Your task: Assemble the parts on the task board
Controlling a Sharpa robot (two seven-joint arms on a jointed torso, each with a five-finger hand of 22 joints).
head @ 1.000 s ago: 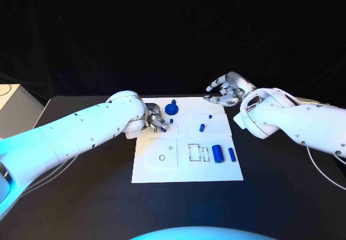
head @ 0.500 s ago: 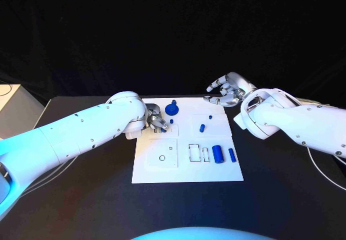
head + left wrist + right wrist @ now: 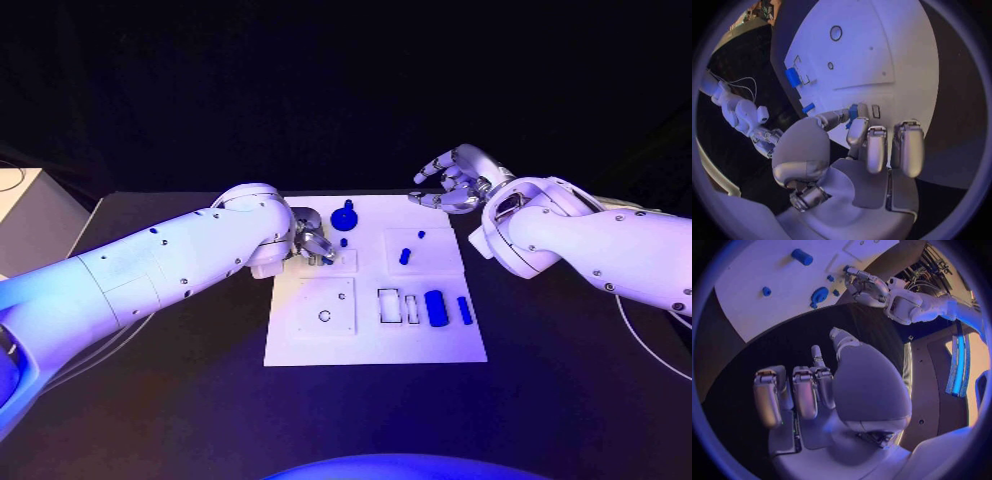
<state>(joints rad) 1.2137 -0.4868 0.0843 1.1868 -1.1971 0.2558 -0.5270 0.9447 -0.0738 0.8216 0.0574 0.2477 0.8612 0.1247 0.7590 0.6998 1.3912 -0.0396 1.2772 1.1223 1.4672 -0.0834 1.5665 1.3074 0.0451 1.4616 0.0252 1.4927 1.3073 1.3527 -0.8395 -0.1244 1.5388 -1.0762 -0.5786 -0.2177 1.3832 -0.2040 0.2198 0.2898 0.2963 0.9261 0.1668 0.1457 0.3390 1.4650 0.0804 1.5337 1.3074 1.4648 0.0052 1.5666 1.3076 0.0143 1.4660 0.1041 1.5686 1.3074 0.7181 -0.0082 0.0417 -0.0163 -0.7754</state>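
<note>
Left hand (image 3: 313, 245) pinching a small blue part (image 3: 853, 112) over the white board's (image 3: 375, 335) far left; right hand (image 3: 459, 180) hovering spread, holding nothing, beyond the far edge.

- The task board (image 3: 375, 340) lies in the middle of the worktop (image 3: 173, 400).
- The left robot hand (image 3: 313, 243) sits over the board's far left part, with a small part (image 3: 343, 242) just right of its fingertips.
- A knobbed part (image 3: 345, 217) stands near the board's far edge, just beyond that hand.
- Two small parts (image 3: 405, 256) lie right of centre, one (image 3: 421, 234) farther off.
- Two long parts (image 3: 436, 307) lie side by side toward the board's right edge, the thinner one (image 3: 464, 310) on the right.
- The right robot hand (image 3: 459, 180) hangs beyond the board's far right corner, over the worktop.
</note>
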